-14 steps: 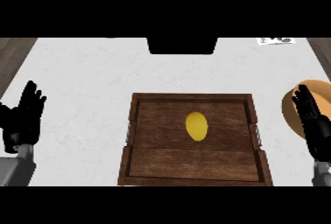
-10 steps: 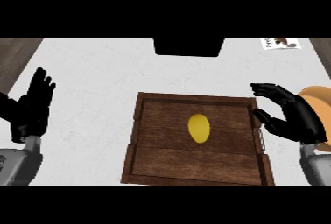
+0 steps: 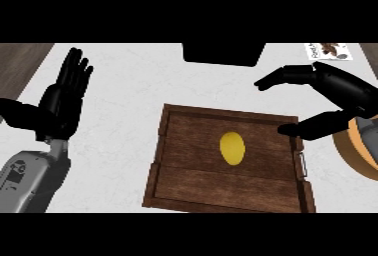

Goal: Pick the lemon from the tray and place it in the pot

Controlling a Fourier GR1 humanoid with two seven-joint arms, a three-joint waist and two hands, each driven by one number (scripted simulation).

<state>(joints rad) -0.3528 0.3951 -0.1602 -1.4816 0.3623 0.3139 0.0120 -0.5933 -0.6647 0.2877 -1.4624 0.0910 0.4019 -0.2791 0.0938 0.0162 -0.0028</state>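
Note:
A yellow lemon (image 3: 232,148) lies near the middle of the dark wooden tray (image 3: 184,175). The pot (image 3: 357,156) shows only as an orange-brown rim partly covered by my grey forearm at the right edge. My right hand (image 3: 336,95) hovers over the tray's upper right corner, open, with fingers and thumb spread wide; it is apart from the lemon and partly hides the pot. My left hand (image 3: 60,100) stands open at the left, fingers up, well clear of the tray.
A black block (image 3: 223,52) sits at the counter's far edge, above the tray. A small printed card (image 3: 332,51) lies at the top right. White counter surrounds the tray; a dark strip runs along the upper left corner.
My right hand has moved left and up from over the pot to the tray's upper right corner, fingers spreading. The left hand has risen slightly. The lemon has not moved.

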